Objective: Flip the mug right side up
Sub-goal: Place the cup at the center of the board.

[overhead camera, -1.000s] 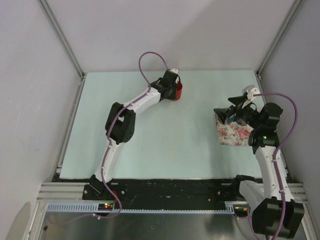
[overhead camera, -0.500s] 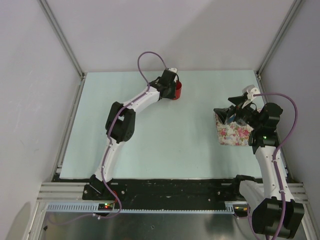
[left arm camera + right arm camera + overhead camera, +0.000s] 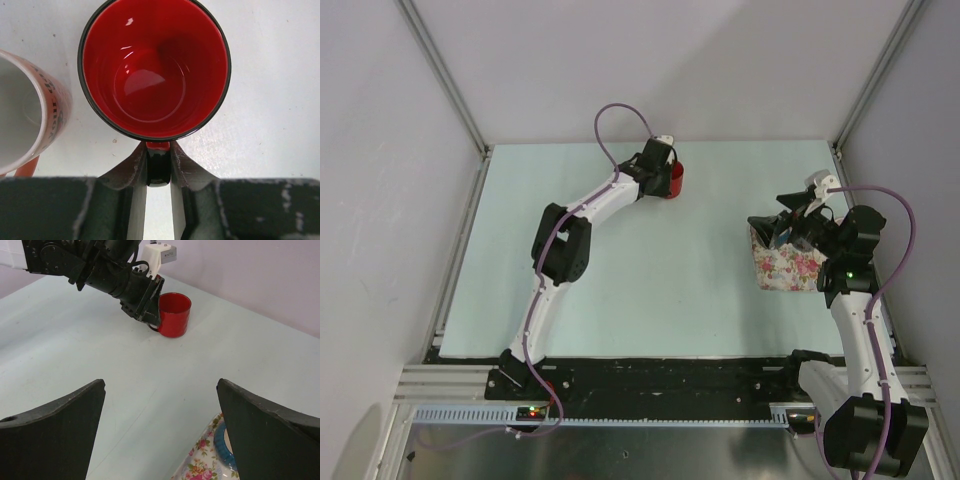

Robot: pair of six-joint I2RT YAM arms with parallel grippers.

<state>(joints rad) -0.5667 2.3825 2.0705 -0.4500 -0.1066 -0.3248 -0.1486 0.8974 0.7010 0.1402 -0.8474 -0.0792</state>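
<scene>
A red mug [image 3: 154, 70] with a black rim stands upright on the pale green table, mouth up and empty. It shows at the far middle of the table in the top view [image 3: 675, 180] and in the right wrist view [image 3: 174, 314]. My left gripper [image 3: 158, 150] is shut on the mug's handle [image 3: 159, 167], one finger on each side. It reaches the mug from the near left in the top view [image 3: 660, 168]. My right gripper [image 3: 161, 382] is open and empty, hovering over the right side of the table [image 3: 770, 228], far from the mug.
A second mug [image 3: 25, 110], white inside with an orange pattern, lies just left of the red one. A floral tray [image 3: 788, 268] lies under my right gripper, with a blue-rimmed item [image 3: 220, 440] in it. Walls enclose the table.
</scene>
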